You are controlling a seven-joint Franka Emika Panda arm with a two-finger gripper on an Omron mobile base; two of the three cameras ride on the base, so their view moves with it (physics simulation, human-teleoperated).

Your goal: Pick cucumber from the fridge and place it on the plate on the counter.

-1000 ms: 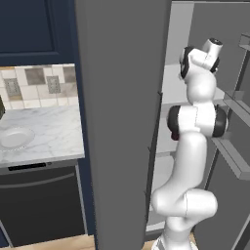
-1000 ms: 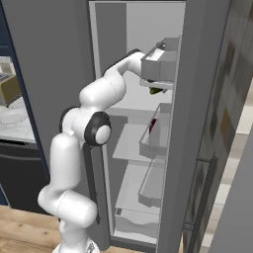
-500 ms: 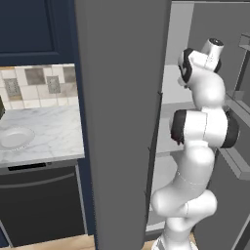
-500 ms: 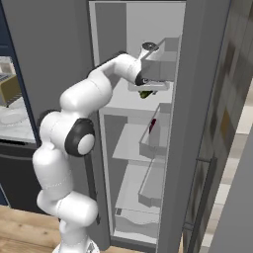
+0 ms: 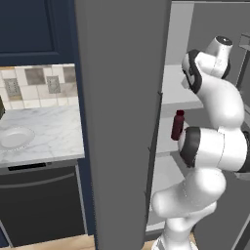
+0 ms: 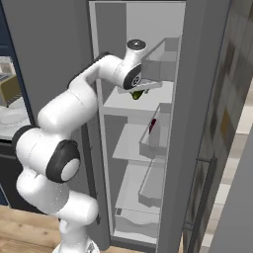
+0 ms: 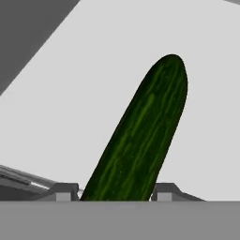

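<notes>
Hand view shows the cucumber held off the fridge shelf, clamped between the gripper fingertips.

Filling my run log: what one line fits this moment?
phase: carry | gripper: closed on cucumber | place: fridge | plate: bare

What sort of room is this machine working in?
A kitchen, by the look of it. A tall grey fridge stands open with pale shelves holding a dark red bottle, and beside it a marble counter carries a white plate under a tiled wall.
</notes>
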